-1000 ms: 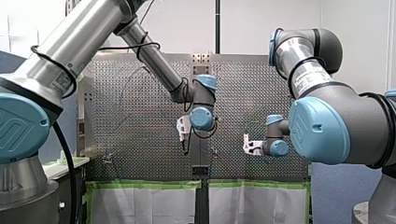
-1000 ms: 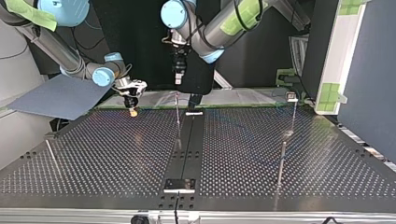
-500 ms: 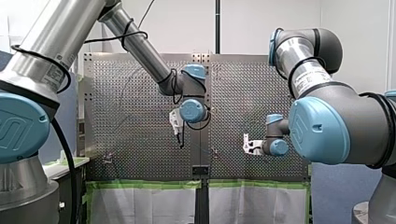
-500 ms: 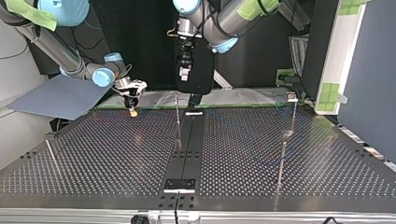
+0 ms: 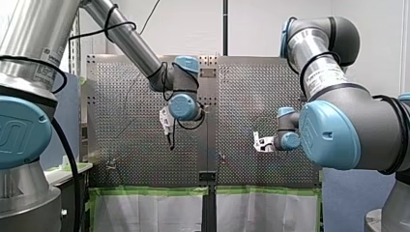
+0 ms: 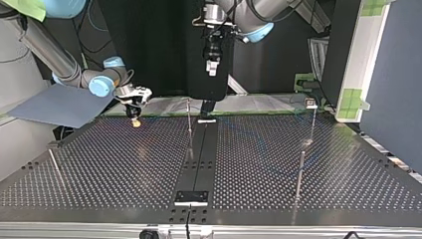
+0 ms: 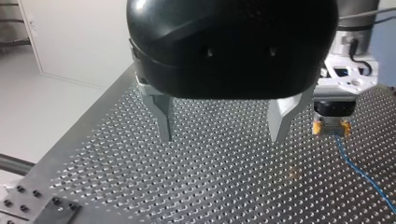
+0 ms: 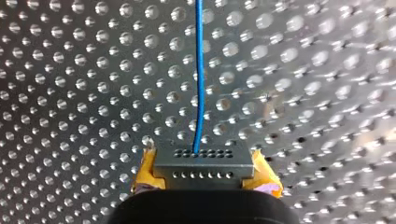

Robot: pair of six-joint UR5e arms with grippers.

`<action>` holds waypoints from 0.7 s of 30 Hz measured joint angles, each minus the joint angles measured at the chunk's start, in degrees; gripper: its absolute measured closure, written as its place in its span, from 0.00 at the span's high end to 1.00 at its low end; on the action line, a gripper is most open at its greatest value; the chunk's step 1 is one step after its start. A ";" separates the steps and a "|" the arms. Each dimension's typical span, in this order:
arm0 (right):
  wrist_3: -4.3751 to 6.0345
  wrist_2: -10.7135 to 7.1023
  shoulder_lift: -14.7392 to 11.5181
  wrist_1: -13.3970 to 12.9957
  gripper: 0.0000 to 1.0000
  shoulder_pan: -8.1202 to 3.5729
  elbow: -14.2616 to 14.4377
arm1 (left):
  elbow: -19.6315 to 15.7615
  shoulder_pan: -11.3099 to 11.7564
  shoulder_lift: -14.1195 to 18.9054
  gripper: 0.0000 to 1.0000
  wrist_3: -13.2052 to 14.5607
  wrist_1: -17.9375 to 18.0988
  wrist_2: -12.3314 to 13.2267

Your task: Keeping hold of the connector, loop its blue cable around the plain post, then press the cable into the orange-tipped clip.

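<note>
Our right gripper point(image 8: 205, 173) was clamped on the connector point(image 8: 204, 161), its yellow pads point(image 8: 145, 170) pressing the grey block from both sides. We judged this grip was meant to stop the cable's end slipping while the rest was led about. The gripper held the connector low over the perforated table point(image 8: 70, 93); whether it touched the surface we could not tell. The blue cable point(image 8: 199, 70) left the connector's front face and ran straight ahead of the gripper, close over the table.

Our left gripper point(image 7: 226, 128) hung high above the table with its metal fingers point(image 7: 162, 116) spread wide and nothing between them. We took it to be held clear so that the cable's path was free. Seen from the left wrist, the connector sat beyond and beside one fingertip, well apart from it.

In the top view a thin upright post point(image 6: 189, 122) stood apart from our right gripper, on the side toward our left arm. Whether it was the plain post we could not tell, and we could make out no orange-tipped clip. The looping, we judged, was not yet begun.
</note>
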 joint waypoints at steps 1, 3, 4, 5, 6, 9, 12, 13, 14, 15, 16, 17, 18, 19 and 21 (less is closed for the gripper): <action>-0.22 -0.09 -0.53 0.54 0.00 -0.01 0.37 | -0.64 0.00 0.64 1.00 -0.01 0.01 -0.01; -0.30 -0.10 -1.69 1.42 0.00 -0.01 1.36 | -1.62 0.00 1.61 1.00 -0.03 -0.03 -0.03; -0.19 -0.05 -2.15 1.55 0.00 -0.02 1.77 | -2.27 -0.03 2.28 1.00 -0.04 -0.06 -0.03; 0.12 0.13 -2.75 1.48 0.00 0.01 2.33 | -2.80 -0.03 2.79 1.00 -0.05 -0.09 -0.01; 0.45 0.28 -3.24 1.27 0.00 0.07 2.79 | -3.33 -0.03 3.32 1.00 -0.06 -0.12 0.00; 1.90 0.71 -4.92 0.27 0.00 0.23 3.81 | -5.17 -0.01 5.16 1.00 -0.12 -0.18 0.05; 3.20 0.87 -6.70 -0.32 0.00 0.29 4.18 | -6.83 -0.04 6.82 1.00 -0.19 -0.18 0.07; 3.43 0.89 -7.26 -0.41 0.00 0.31 4.23 | -7.50 -0.05 7.51 1.00 -0.23 -0.16 0.09; 3.71 0.86 -8.02 -0.49 0.00 0.34 4.26 | -8.03 -0.05 8.03 1.00 -0.25 -0.14 0.12; 3.93 0.81 -8.59 -0.53 0.00 0.35 4.28 | -8.56 -0.05 8.56 1.00 -0.27 -0.10 0.14; 4.15 0.75 -9.12 -0.58 0.00 0.36 4.31 | -9.28 -0.04 9.29 1.00 -0.28 -0.03 0.17; 4.42 0.70 -9.66 -0.70 0.00 0.38 4.45 | -9.86 -0.03 9.86 1.00 -0.29 0.02 0.18; 4.59 0.68 -9.94 -0.87 0.00 0.38 4.60 | -10.44 -0.03 10.43 1.00 -0.29 0.07 0.20; 4.76 0.67 -10.13 -1.08 0.00 0.37 4.78 | -11.16 -0.02 11.17 1.00 -0.30 0.15 0.25; 5.38 0.90 -10.38 -1.77 0.00 0.33 5.42 | -12.22 -0.01 12.21 1.00 -0.30 0.23 0.30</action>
